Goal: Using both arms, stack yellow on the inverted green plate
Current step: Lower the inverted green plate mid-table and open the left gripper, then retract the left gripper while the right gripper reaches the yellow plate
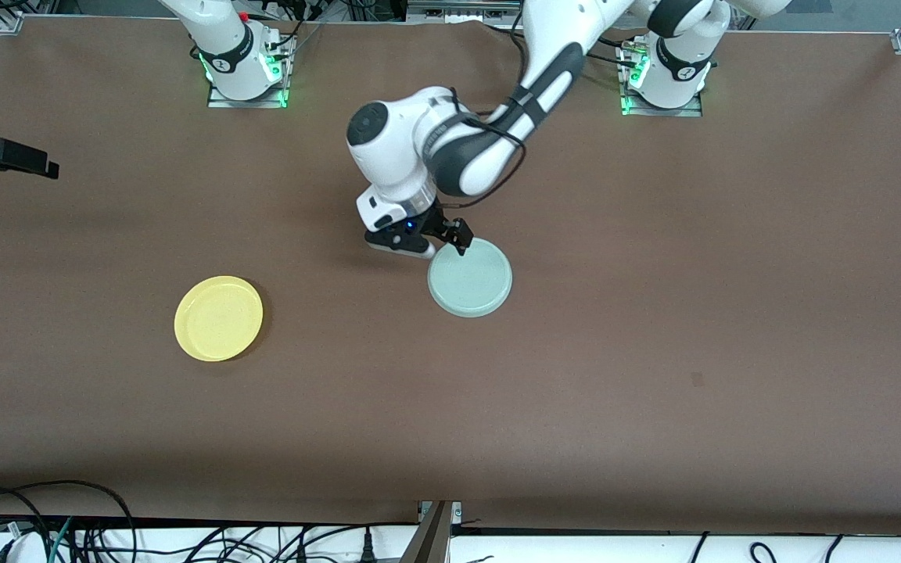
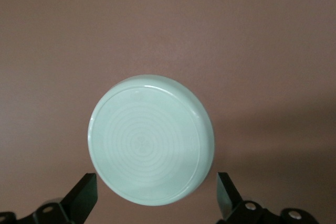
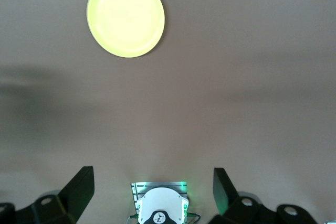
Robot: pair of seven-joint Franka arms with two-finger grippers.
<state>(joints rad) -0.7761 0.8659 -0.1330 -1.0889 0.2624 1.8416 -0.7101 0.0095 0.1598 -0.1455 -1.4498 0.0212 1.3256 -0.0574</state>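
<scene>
The left arm (image 1: 544, 70) reaches from its base toward the middle of the table, elbow bent, wrist pointing down. The left gripper (image 1: 450, 234) hangs low at the edge of the green plate (image 1: 470, 277), fingers (image 2: 84, 195) spread wide and holding nothing. The right arm (image 1: 220, 31) is moving, high up and off to the side of its base; the right gripper (image 3: 152, 190) is wide apart too.

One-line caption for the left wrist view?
Open left gripper over the inverted green plate on the brown table.

We see even overhead light on the brown desk (image 1: 654, 352), with soft shadows. In the right wrist view the yellow plate (image 3: 125, 16) glares, nearly washed out. The front view is sharp.
</scene>
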